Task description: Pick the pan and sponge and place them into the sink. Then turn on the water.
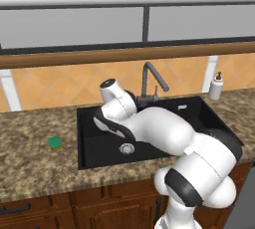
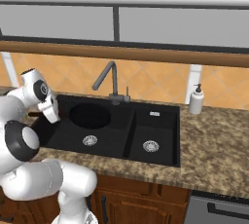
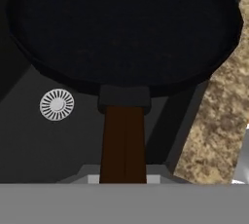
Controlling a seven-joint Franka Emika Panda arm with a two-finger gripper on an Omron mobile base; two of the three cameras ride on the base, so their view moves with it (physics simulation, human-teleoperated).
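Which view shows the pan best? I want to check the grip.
The hand view: the pan spans its top, its brown handle running down between the gripper's jaws, above the sink. The right base view shows its round body and part of its handle; the left base view hides it behind the arm.

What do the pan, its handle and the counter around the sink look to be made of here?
The pan: matte black, faintly speckled, probably coated metal or cast iron; no shine to settle it. Its handle: dark brown with lengthwise streaks, likely wood, joined through a black collar. The counter: mottled brown and beige speckle, reads as polished granite or an imitation. The sink: flat black, possibly composite.
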